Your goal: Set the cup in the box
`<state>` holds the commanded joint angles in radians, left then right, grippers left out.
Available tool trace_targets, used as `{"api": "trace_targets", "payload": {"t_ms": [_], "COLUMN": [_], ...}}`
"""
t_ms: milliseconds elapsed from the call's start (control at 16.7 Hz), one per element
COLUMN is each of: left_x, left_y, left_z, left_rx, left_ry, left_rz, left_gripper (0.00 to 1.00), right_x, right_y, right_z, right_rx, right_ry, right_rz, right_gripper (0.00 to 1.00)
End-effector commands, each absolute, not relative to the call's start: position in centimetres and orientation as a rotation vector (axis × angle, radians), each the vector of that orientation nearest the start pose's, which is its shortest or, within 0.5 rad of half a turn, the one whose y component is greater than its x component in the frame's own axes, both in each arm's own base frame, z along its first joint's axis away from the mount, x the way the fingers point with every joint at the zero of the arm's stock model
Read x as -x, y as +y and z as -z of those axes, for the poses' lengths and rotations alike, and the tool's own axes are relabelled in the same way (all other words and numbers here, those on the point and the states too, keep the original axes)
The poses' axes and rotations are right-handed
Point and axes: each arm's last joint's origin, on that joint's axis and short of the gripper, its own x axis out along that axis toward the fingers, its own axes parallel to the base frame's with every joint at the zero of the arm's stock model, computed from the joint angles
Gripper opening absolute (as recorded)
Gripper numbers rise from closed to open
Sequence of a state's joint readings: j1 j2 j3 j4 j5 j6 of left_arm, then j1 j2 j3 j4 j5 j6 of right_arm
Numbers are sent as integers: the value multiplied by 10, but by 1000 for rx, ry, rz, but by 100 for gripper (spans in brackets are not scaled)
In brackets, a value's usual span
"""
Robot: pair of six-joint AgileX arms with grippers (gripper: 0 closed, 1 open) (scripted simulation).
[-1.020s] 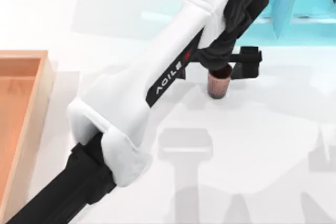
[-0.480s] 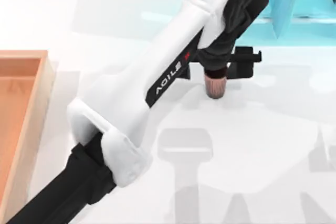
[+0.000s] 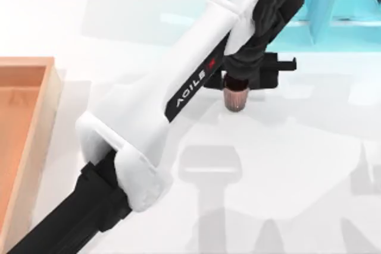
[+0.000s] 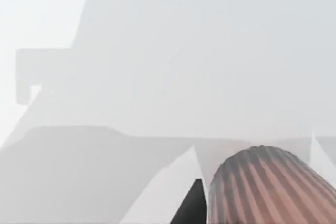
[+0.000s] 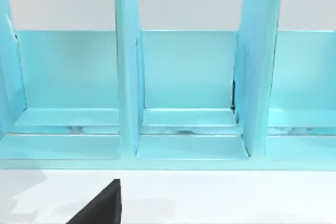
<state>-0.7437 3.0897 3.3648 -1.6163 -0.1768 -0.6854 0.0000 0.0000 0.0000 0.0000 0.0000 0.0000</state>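
Top view first: the cup (image 3: 234,98) sits right of centre in the upper half of the frame, a reddish-brown streaked tumbler directly under my left gripper (image 3: 238,81); the gripper's dark body covers the cup's upper part, and I cannot tell whether the fingers are clamped on it or apart; the left wrist view shows the cup's ribbed wall (image 4: 270,187) at the lower right of its frame, above the pale bench (image 4: 157,77); the box (image 3: 24,141) lies at the left edge of the top view, well apart from the cup; the turquoise shelf frame (image 3: 333,4) occupies the upper right corner, and its upright dividers (image 5: 126,77) face the right wrist camera.
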Motion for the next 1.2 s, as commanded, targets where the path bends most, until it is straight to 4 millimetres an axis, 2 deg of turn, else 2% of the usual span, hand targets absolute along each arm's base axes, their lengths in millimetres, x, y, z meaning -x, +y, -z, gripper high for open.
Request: {"api": "trace_targets", "payload": {"t_ms": [600, 720, 900, 1080, 1200], "left_x": [-399, -410, -445, -472, -479], "left_y": [-351, -341, -297, -229, -184], "left_z": [-142, -151, -186, -237, -264], "left_rx": [-17, -3, 30, 11, -14], "left_ry": [1273, 1245, 1180, 1137, 1141], "left_rz": [21, 13, -15, -29, -34], "left_gripper": [0, 0, 0, 0, 0], "right_x": [-106, -106, -106, -106, -106], "right_y": [-1, -1, -1, -1, -1], "right_z": [-160, -160, -160, -160, -160], "right_rx": [0, 0, 0, 0, 0], "right_ry": [0, 0, 0, 0, 0], "right_rz": [0, 0, 0, 0, 0], "right_gripper": [100, 100, 100, 100, 100]}}
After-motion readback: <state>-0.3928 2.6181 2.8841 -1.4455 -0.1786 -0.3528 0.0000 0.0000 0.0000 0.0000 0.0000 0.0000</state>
